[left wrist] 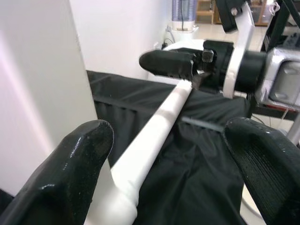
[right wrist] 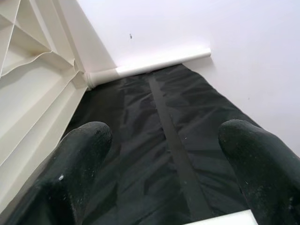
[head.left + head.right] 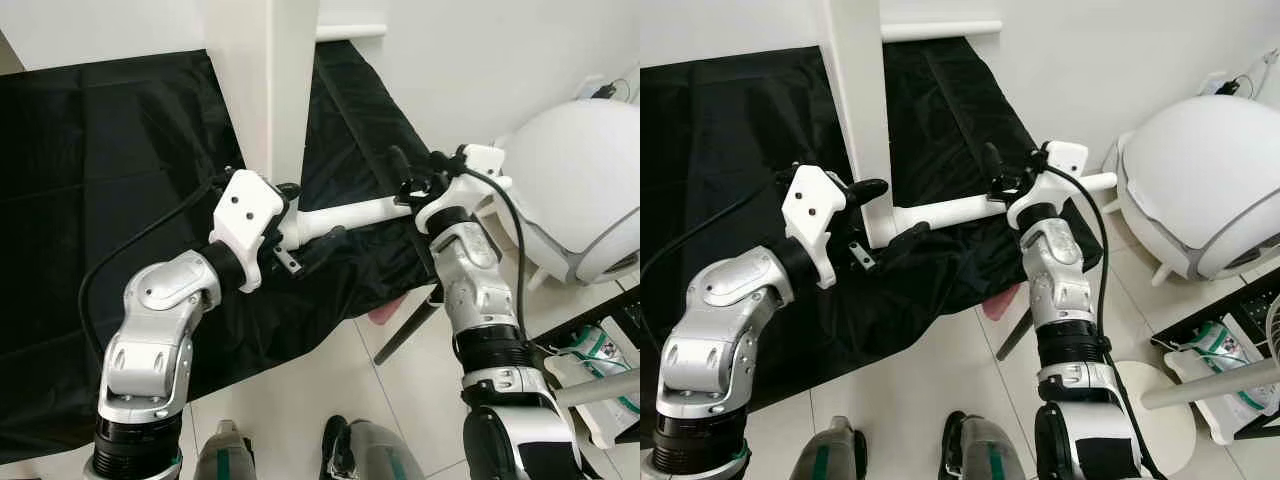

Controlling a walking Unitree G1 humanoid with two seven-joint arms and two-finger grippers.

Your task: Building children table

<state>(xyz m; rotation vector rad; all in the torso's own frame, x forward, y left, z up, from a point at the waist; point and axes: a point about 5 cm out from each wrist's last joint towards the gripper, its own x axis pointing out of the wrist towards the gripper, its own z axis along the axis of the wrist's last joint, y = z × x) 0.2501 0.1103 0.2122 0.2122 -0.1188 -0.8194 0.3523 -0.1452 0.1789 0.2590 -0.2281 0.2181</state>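
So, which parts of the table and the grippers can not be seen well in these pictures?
- Tabletop: cut off by the top edge in both eye views, so its full shape is unknown.
- Near leg: the joint with the tabletop shows only between the left gripper's fingers in the eye views.
- Right gripper: its grip on the leg is too small and dark to judge in the eye views.
- Far leg: the tabletop hides part of it in the eye views.

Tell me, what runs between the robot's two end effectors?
A round white table leg spans from the left end effector to the right end effector, above black cloth.
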